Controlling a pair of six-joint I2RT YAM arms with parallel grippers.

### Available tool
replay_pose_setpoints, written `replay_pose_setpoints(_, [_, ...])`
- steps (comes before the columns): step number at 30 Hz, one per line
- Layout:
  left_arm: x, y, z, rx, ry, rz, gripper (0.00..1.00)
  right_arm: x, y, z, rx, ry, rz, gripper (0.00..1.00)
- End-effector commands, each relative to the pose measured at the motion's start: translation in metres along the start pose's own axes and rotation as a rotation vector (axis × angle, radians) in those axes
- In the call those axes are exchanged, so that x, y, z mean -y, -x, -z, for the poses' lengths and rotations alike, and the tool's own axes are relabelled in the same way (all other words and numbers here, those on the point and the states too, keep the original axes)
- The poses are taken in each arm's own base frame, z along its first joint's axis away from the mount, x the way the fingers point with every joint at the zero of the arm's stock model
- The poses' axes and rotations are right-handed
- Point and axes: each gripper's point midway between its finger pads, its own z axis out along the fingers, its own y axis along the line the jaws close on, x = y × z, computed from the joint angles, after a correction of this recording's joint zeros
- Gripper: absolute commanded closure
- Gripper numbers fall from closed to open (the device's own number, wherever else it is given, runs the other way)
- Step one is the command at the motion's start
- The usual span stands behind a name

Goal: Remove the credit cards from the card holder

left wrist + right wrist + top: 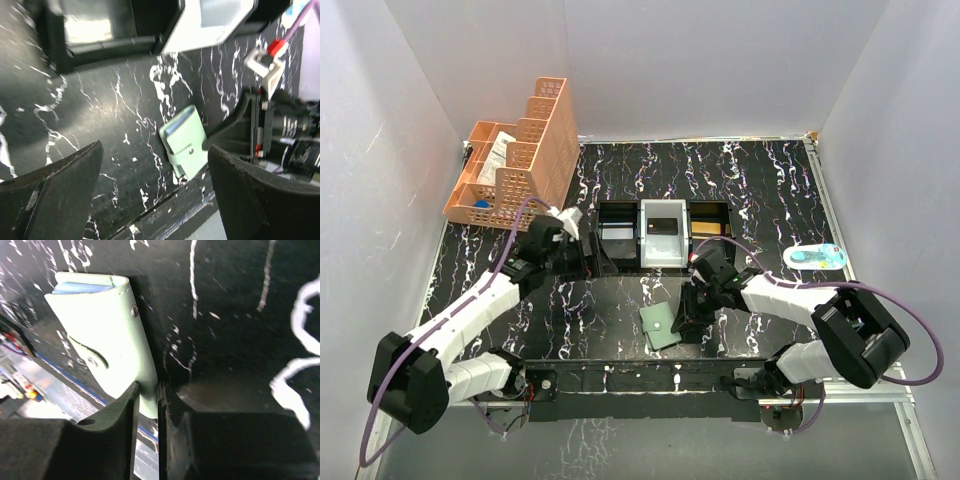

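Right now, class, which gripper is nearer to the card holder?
Right. The right gripper pinches the card holder at its edge; the left gripper hangs open, apart from it, beside the tray.

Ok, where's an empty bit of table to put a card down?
Bare table behind the tray, right of the orange organiser; another patch between the left arm and the card holder. Crowded where the right gripper pinches the card holder.
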Motion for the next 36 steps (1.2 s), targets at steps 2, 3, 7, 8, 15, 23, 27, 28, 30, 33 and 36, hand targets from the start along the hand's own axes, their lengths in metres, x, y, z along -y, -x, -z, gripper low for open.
replay_pose_setpoints(2, [0.016, -0.047, -0.011, -0.148, -0.011, -0.043, 0.18, -0.022, 0.028, -0.017, 0.135, 0.108, -0.137, 0.93])
replay_pose_setpoints(3, [0.016, -0.053, -0.013, -0.161, 0.006, -0.048, 0.19, -0.026, 0.033, -0.018, 0.158, 0.131, -0.165, 0.94])
replay_pose_setpoints(7, [0.016, -0.074, -0.023, -0.202, 0.103, -0.086, 0.22, -0.039, 0.051, -0.017, 0.242, 0.177, -0.221, 0.96])
replay_pose_setpoints(8, [0.017, -0.078, -0.026, -0.208, 0.129, -0.1, 0.23, -0.04, 0.055, -0.017, 0.253, 0.174, -0.22, 0.96])
replay_pose_setpoints(15, [0.029, -0.103, -0.049, -0.248, 0.252, -0.203, 0.26, -0.049, 0.058, -0.014, 0.256, 0.188, -0.189, 0.78])
replay_pose_setpoints(23, [0.029, -0.117, -0.072, -0.299, 0.334, -0.308, 0.37, -0.043, 0.062, -0.011, 0.291, 0.154, -0.187, 0.67])
replay_pose_setpoints(27, [0.019, -0.111, -0.072, -0.281, 0.415, -0.354, 0.39, -0.04, 0.062, -0.011, 0.297, 0.135, -0.185, 0.68])
replay_pose_setpoints(28, [0.019, -0.108, -0.072, -0.272, 0.424, -0.36, 0.4, -0.04, 0.063, -0.011, 0.298, 0.135, -0.183, 0.68])
replay_pose_setpoints(30, [0.019, -0.104, -0.073, -0.258, 0.432, -0.372, 0.4, -0.041, 0.064, -0.011, 0.298, 0.134, -0.178, 0.68])
replay_pose_setpoints(33, [0.024, -0.099, -0.076, -0.244, 0.421, -0.389, 0.39, -0.042, 0.067, -0.01, 0.304, 0.131, -0.17, 0.67])
replay_pose_setpoints(36, [0.024, -0.1, -0.08, -0.258, 0.426, -0.408, 0.39, -0.043, 0.069, -0.01, 0.308, 0.124, -0.165, 0.66])
